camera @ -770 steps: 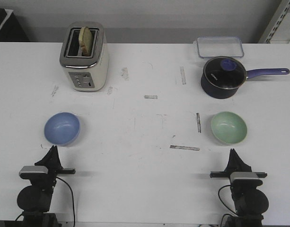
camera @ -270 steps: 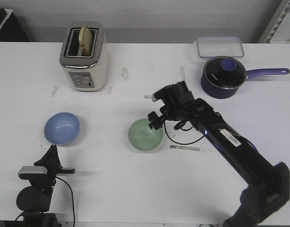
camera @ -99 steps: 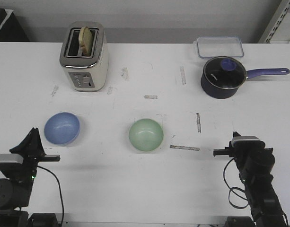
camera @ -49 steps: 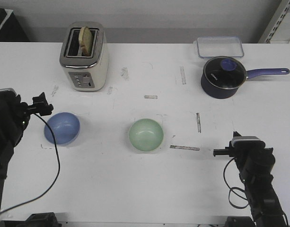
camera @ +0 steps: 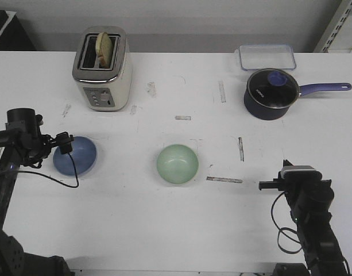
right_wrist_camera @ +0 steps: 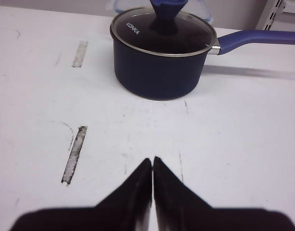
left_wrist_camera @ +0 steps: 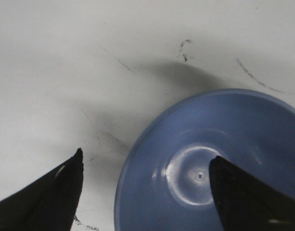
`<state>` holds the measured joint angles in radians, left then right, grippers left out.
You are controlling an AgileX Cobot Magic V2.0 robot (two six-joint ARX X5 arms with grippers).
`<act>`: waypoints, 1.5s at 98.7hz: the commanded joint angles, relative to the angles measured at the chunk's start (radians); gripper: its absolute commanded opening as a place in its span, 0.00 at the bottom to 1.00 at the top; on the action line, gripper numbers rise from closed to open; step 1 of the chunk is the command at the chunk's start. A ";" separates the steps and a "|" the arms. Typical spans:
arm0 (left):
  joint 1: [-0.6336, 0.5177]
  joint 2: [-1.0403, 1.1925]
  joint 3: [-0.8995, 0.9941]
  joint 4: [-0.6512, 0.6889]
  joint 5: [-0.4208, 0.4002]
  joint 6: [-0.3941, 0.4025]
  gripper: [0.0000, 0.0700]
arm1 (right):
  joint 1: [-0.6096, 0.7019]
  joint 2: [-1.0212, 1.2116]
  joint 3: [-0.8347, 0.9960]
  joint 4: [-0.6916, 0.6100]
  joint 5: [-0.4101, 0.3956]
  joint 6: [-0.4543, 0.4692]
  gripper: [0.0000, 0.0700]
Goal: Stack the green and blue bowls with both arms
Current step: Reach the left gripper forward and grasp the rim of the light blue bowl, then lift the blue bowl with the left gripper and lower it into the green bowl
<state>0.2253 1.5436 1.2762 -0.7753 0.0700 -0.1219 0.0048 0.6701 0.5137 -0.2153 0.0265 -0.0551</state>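
The light blue bowl (camera: 78,156) sits upright on the table at the left. My left gripper (camera: 64,144) is open over its left rim. In the left wrist view the gripper (left_wrist_camera: 146,156) straddles the bowl (left_wrist_camera: 210,144): one finger hangs over the bare table outside it, the other over its inside. I cannot tell whether either touches it. The pale green bowl (camera: 177,164) sits upright and alone at the table's middle. My right gripper (camera: 286,167) is shut and empty, low at the front right, also shown in the right wrist view (right_wrist_camera: 152,160).
A cream toaster (camera: 102,69) with bread stands at the back left. A dark navy saucepan (camera: 271,94) with lid and long handle stands at the back right, also in the right wrist view (right_wrist_camera: 159,57). A clear lidded box (camera: 267,57) lies behind it. Tape strips (camera: 224,180) mark the table.
My left arm has swung in and opened its gripper over the blue bowl's left rim. The right arm and the green bowl have stayed still over the last second.
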 commanded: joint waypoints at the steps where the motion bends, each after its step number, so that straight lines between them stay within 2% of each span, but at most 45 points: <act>1: 0.005 0.047 0.013 -0.011 0.002 -0.003 0.70 | 0.001 0.005 0.011 0.013 -0.002 0.004 0.00; 18: 0.005 0.109 0.013 -0.011 0.002 -0.003 0.65 | 0.001 0.005 0.011 0.013 -0.002 0.003 0.00; 23: 0.005 0.110 0.013 -0.012 0.002 -0.003 0.54 | 0.001 0.005 0.011 0.013 -0.002 0.004 0.00; 36: 0.005 0.110 0.013 -0.014 0.002 -0.003 0.12 | 0.001 0.005 0.011 0.013 -0.002 0.003 0.00; 43: 0.005 0.110 0.013 -0.016 0.002 -0.003 0.00 | 0.001 0.005 0.011 0.013 -0.002 0.004 0.00; 72: 0.001 0.106 0.082 -0.014 0.010 0.009 0.00 | 0.001 0.005 0.011 0.014 -0.001 0.003 0.00; 101: -0.083 0.088 0.391 -0.196 0.021 -0.009 0.00 | 0.001 0.005 0.011 0.013 -0.002 0.004 0.00; 117: -0.224 0.071 0.517 -0.233 0.090 -0.029 0.00 | 0.001 0.005 0.011 0.013 -0.002 0.006 0.00; 148: -0.608 0.117 0.534 -0.192 0.092 -0.019 0.00 | 0.001 0.005 0.011 0.012 -0.002 0.007 0.00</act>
<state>-0.3195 1.6230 1.7931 -0.9825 0.1574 -0.1452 0.0048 0.6701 0.5137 -0.2150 0.0265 -0.0547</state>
